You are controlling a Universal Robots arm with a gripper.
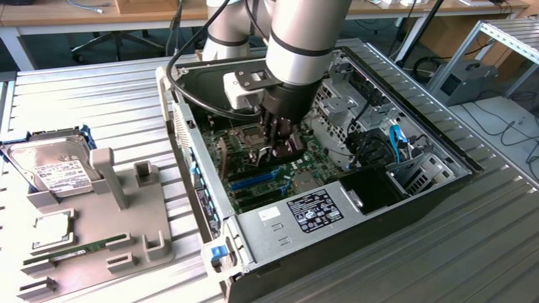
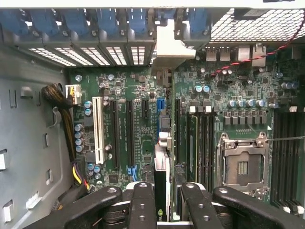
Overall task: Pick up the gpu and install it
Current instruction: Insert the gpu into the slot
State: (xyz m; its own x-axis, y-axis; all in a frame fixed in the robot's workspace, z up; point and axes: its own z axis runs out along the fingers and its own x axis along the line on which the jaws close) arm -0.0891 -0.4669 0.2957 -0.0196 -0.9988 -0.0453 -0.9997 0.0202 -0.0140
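Installation underway: black gripper (image 2: 164, 202) jaws clamp the thin black gpu (image 2: 162, 179) edgewise over the green motherboard (image 2: 143, 138); seating needs slot alignment.

You had ribbed, matt grey metal for the table (image 1: 101, 95), and the computer case (image 1: 404, 120) was bare sheet steel. The gripper (image 2: 164, 210) fingers (image 2: 142, 210) looked like matt black plastic around the gpu (image 2: 162, 186), a glossy black card. The motherboard (image 2: 143, 124) was green laminate, the hard drive (image 1: 50, 167) shiny silver with a paper label.
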